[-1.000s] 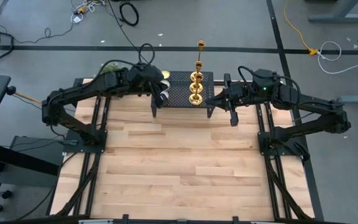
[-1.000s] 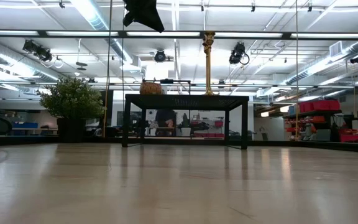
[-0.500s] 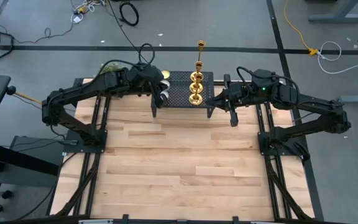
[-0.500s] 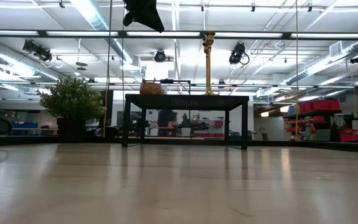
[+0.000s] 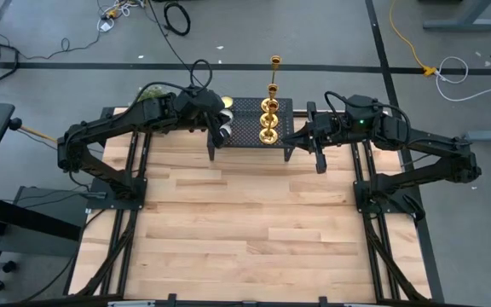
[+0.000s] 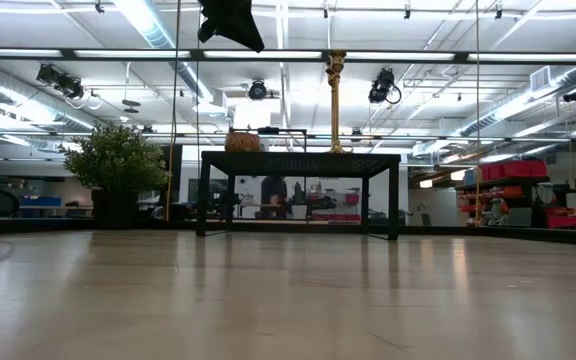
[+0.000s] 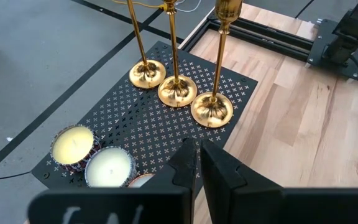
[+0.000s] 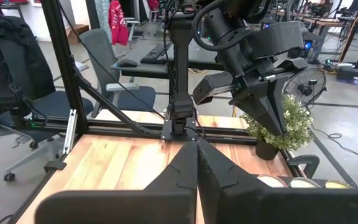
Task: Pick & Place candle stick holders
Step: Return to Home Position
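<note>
Three gold candle stick holders stand by their round bases in a row on a black perforated stand (image 5: 250,128) at the table's far edge; the left wrist view shows the bases (image 7: 212,109), (image 7: 177,91), (image 7: 146,74) with thin stems rising out of frame. One holder shows tall in the low view (image 6: 335,100). My left gripper (image 7: 199,155) is shut and empty above the stand's left end, next to the candles. My right gripper (image 8: 197,152) is shut and empty at the stand's right end (image 5: 295,136).
Three round candles (image 7: 73,144) (image 7: 109,167) sit on the stand's left end. A small potted plant (image 8: 284,121) stands at the table's far left corner. The bare wooden tabletop (image 5: 245,222) stretches toward the near edge.
</note>
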Robot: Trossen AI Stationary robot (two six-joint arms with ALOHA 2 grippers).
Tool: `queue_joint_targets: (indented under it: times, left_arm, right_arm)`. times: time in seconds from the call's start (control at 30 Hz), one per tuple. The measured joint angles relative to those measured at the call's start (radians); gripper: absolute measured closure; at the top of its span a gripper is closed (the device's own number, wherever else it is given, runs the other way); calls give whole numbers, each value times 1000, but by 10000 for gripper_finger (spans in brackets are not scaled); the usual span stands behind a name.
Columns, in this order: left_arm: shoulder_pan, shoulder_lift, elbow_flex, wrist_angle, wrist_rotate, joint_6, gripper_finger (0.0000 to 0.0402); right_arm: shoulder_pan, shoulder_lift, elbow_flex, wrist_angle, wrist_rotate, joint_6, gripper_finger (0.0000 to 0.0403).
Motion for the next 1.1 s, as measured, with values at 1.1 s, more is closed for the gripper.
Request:
queue_joint_targets:
  times: [1.1]
  left_arm:
    - [0, 0, 0, 0, 0, 0, 374]
  right_arm:
    - [0, 0, 0, 0, 0, 0, 389]
